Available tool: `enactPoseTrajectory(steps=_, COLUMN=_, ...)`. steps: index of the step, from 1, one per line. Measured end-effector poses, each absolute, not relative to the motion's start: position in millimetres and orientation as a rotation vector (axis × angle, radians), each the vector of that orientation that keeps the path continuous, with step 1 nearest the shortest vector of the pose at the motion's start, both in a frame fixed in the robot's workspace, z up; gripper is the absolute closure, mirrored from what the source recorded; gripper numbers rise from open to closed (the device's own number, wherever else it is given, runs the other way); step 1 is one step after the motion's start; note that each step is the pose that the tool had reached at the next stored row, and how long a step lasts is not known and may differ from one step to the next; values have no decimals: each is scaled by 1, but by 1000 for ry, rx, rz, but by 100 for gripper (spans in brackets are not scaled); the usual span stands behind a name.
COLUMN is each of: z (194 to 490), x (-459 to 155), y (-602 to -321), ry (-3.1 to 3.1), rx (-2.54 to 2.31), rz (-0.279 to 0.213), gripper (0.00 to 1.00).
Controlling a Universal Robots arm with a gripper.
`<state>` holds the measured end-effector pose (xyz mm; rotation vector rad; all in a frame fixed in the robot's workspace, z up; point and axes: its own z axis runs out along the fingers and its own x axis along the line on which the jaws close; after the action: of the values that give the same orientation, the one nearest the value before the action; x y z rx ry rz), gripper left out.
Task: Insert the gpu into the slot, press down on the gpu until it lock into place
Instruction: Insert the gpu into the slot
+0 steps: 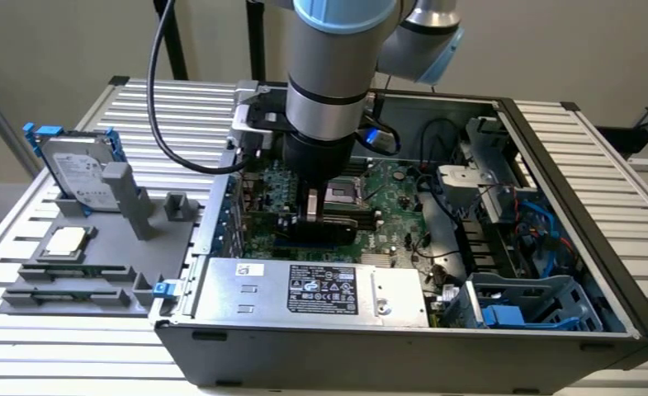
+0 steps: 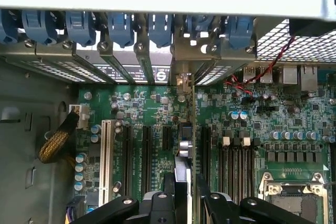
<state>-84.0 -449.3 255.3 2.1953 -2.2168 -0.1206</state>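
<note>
Between open pincer (image 2: 185, 195) fingers, upright gpu (image 2: 185, 145), edge-on

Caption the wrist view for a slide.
Gripper straddling the upright gpu above the green motherboard.

The big board (image 2: 157, 114) inside the computer is green with tiny silver dots. The clips (image 2: 121, 27) along its edge are blue. The metal box (image 1: 313, 290) is silver with a black and white label. The hand (image 2: 181, 203) is black. The surface (image 1: 169, 111) has grey stripes.
</note>
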Motion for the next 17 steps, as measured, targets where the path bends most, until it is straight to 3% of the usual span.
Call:
enactPoseTrajectory(steps=8, z=253, x=-84, y=-449, ry=-2211, rx=2200, rz=-121, gripper=74)
enactPoseTrajectory(steps=10, z=253, x=-84, y=-449, ry=-2211, rx=2201, rz=-122, gripper=73)
enactPoseTrajectory(steps=11, z=253, x=-84, y=-449, ry=-2211, rx=2201, rz=-122, gripper=66)
enactPoseTrajectory(steps=17, z=268, x=-84, y=-449, ry=-2210, rx=2201, rz=-122, gripper=66)
